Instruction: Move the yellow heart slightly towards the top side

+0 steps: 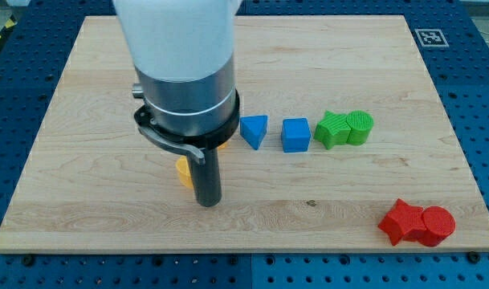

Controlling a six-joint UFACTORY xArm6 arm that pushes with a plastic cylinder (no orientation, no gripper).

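No pincer on this rig, so no wide/narrow state to give — just my tip [208,201] on the counter [83,185]. Yellow heart [183,171] sits touching the rod at its 9 o'clock, mostly hidden by the arm. At the tip's 2–3 o'clock: blue triangle [255,131], blue cube [295,135], two touching green blocks [344,128]. Red pair [417,223] at 4 o'clock — well apart

1 camera looks down at a slant over the whole wooden board [324,201]

lab: blue perforated bench [469,96], fiducial tag [430,37]
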